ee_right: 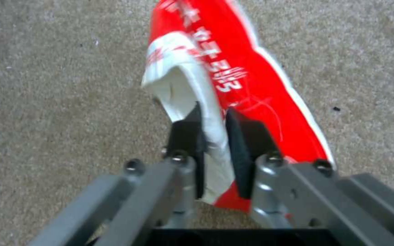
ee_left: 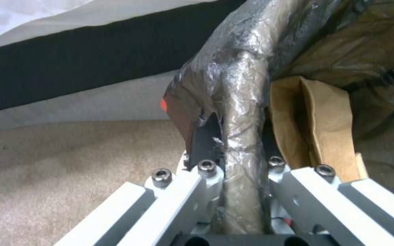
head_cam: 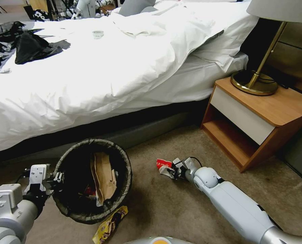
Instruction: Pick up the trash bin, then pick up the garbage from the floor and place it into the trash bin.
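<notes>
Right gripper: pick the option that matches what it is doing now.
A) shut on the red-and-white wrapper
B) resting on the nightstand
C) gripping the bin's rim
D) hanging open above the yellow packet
A: the right gripper has its pads closed on a fold of the red-and-white wrapper over the carpet, while the left gripper is the one clamping the trash bin rim.

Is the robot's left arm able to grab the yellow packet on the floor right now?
Probably not: the left tool is shut on the trash bin rim, though the yellow packet lies bare beside the bin.
</notes>
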{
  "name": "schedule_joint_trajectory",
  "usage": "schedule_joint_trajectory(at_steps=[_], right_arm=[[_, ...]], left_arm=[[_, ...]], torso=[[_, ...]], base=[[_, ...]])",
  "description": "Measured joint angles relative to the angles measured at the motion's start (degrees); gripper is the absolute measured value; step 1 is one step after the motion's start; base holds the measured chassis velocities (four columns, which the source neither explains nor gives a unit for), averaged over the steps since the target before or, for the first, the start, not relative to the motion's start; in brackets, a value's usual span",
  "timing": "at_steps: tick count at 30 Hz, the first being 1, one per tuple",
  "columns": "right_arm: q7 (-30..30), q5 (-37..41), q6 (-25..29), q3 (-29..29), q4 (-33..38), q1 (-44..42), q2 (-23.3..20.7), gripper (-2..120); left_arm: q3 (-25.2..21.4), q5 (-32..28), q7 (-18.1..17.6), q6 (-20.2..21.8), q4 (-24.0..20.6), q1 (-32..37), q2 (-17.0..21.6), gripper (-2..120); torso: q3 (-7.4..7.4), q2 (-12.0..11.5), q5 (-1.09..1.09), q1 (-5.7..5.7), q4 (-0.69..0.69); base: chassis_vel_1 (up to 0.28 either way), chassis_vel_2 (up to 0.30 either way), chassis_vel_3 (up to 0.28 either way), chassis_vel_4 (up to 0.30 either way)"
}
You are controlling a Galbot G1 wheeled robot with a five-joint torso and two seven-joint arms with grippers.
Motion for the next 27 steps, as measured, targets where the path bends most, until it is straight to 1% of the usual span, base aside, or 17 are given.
schedule_joint_trajectory(at_steps=[1, 3, 15, 19, 21, 24, 25, 27], right_arm=[[0.0, 0.0, 0.0, 0.0, 0.0, 0.0, 0.0, 10], [0.5, 0.1, 0.3, 0.2, 0.0, -0.2, -0.1, 1], [1.5, 0.5, 1.3, 2.0, 1.5, -1.0, -0.2, 0], [2.3, 1.5, 1.6, 4.3, 4.5, -2.0, -0.3, 0], [2.8, 2.5, 1.6, 6.3, 8.3, -2.7, -1.7, 0], [2.9, 3.3, 1.3, 7.1, 10.4, -3.0, -2.6, 0], [3.2, 4.3, 0.9, 8.4, 13.2, -3.4, -3.7, 0], [3.3, 4.6, 0.8, 8.7, 14.2, -3.5, -4.1, 0]], left_arm=[[0.0, 0.0, 0.0, 0.0, 0.0, 0.0, 0.0, 1], [0.0, 0.0, 0.0, 0.0, 0.0, 0.0, -0.1, 1], [0.0, 0.0, 0.0, 0.0, 0.0, -0.1, 0.0, 1], [0.0, 0.0, 0.0, 0.0, 0.0, -0.1, -0.1, 1], [0.0, 0.0, 0.0, 0.0, 0.0, -0.1, -0.1, 1], [0.0, 0.0, 0.0, 0.0, 0.0, -0.1, -0.1, 1], [0.0, 0.0, 0.0, 0.0, 0.0, -0.1, 0.0, 1], [0.0, 0.0, 0.0, 0.0, 0.0, -0.1, 0.0, 1]], torso=[[0.0, 0.0, 0.0, 0.0, 0.0], [0.0, 0.0, 0.0, 0.0, 0.0], [0.0, 0.0, 0.0, 0.0, 0.0], [0.0, 0.0, 0.01, 0.0, 0.01], [0.0, 0.0, 0.0, 0.01, 0.01], [0.0, 0.0, 0.0, 0.0, 0.0], [0.0, 0.0, 0.0, 0.01, -0.01], [0.0, 0.0, 0.0, 0.0, -0.02]], base=[[0.0, 0.0, 0.0, 0.0], [0.0, 0.0, 0.0, 0.0], [0.0, 0.0, 0.0, 0.0], [0.0, 0.0, 0.0, 0.0], [0.0, 0.0, 0.0, 0.0], [0.0, 0.0, 0.0, 0.0], [0.0, 0.0, 0.0, 0.0], [0.0, 0.0, 0.0, 0.0]])
